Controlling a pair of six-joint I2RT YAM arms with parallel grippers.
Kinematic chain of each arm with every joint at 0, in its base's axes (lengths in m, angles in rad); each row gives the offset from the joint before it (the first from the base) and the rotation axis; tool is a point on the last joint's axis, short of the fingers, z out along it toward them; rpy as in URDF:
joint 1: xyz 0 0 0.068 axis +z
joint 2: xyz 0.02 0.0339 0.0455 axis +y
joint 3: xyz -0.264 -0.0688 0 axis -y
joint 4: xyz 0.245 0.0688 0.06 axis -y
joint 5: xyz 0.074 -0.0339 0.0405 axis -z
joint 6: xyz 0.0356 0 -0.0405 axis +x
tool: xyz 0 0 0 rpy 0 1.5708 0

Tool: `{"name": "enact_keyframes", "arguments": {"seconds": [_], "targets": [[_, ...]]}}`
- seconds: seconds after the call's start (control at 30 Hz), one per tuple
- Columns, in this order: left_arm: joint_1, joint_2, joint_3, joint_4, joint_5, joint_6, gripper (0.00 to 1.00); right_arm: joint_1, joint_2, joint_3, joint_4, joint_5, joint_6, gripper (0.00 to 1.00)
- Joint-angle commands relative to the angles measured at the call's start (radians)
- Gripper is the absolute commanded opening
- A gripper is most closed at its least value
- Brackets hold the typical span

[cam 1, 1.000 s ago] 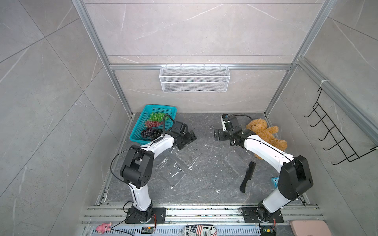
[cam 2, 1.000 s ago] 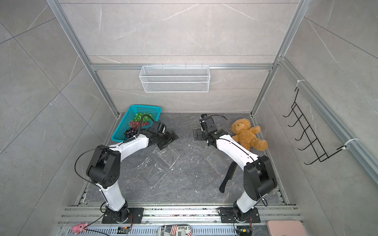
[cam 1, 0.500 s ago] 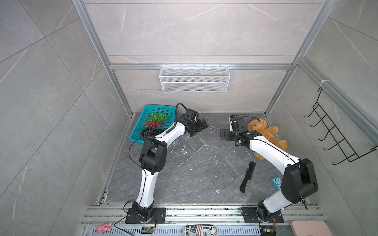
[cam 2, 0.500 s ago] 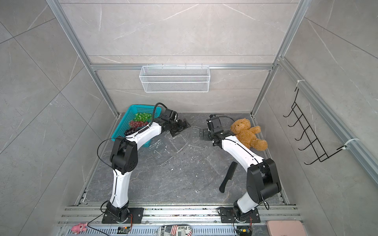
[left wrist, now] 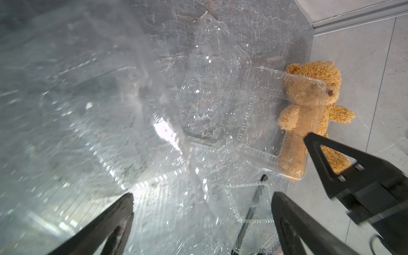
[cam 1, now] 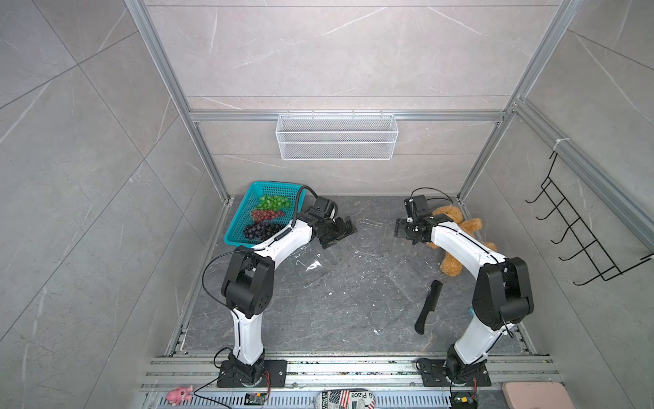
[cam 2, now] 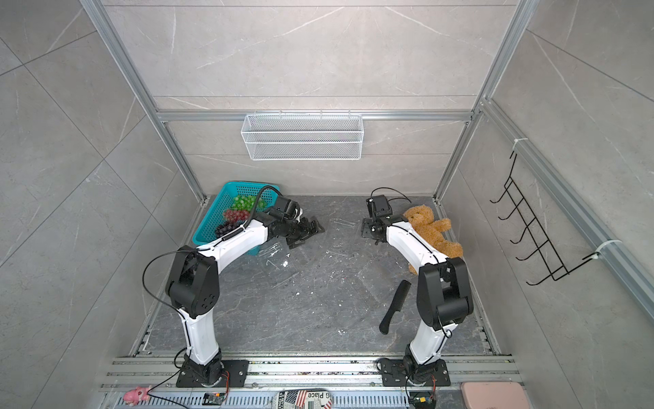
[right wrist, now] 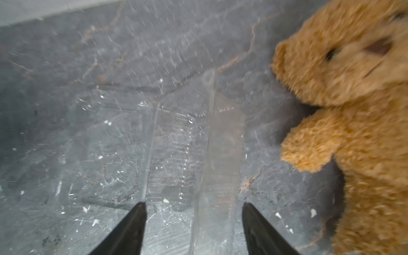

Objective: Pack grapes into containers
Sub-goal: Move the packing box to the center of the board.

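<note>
In both top views, the grapes [cam 1: 266, 216], in green, red and dark bunches, lie in the teal basket [cam 1: 244, 207] at the far left corner of the grey tabletop [cam 1: 318, 318]. The clear containers [cam 1: 311, 265] sit scattered across the middle of the tabletop and are hard to make out. The left hand [cam 1: 338, 235] hangs just beside the basket, jaws spread wide and gripping nothing. The right hand [cam 1: 401, 231] reaches low beside a teddy bear [cam 1: 460, 226]. A black comb [cam 1: 429, 306] lies nearer the arm bases.

From the left wrist, the left hand [left wrist: 203, 195] shows its fingers far apart over blurred clear plastic. An open clear container [left wrist: 265, 123] stands in front of the teddy bear [left wrist: 318, 75].

From the right wrist, the right hand [right wrist: 194, 205] has its jaws apart above a clear container [right wrist: 220, 154]. The blurred picture shows no contact. The teddy bear [right wrist: 353, 88] lies just beside it.
</note>
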Motion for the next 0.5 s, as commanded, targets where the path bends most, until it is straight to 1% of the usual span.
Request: {"name": "enact_keyframes", "arguments": {"seconds": [0.0, 0.03, 0.1, 0.17, 0.23, 0.33, 0.47], "targets": [[0.006, -0.114, -0.061, 0.006, 0.010, 0.021, 1.00, 0.001, 0.041, 0.017, -0.037, 0.033, 0.027, 0.56], [0.007, -0.134, -0.084, 0.006, 0.002, 0.022, 1.00, 0.000, 0.056, 0.030, -0.041, 0.044, 0.027, 0.51], [0.009, -0.171, -0.123, 0.005, -0.011, 0.022, 1.00, -0.006, 0.081, 0.056, -0.048, 0.060, 0.029, 0.48], [0.013, -0.202, -0.162, 0.007, -0.020, 0.019, 1.00, -0.020, 0.107, 0.087, -0.053, 0.069, 0.035, 0.39], [0.031, -0.233, -0.214, 0.037, -0.006, -0.007, 1.00, -0.041, 0.129, 0.115, -0.052, 0.073, 0.047, 0.34], [0.062, -0.284, -0.309, 0.117, 0.011, -0.064, 1.00, -0.063, 0.148, 0.156, -0.046, 0.080, 0.055, 0.34], [0.090, -0.318, -0.366, 0.146, 0.005, -0.085, 1.00, -0.087, 0.174, 0.211, -0.075, 0.119, 0.059, 0.31]]}}
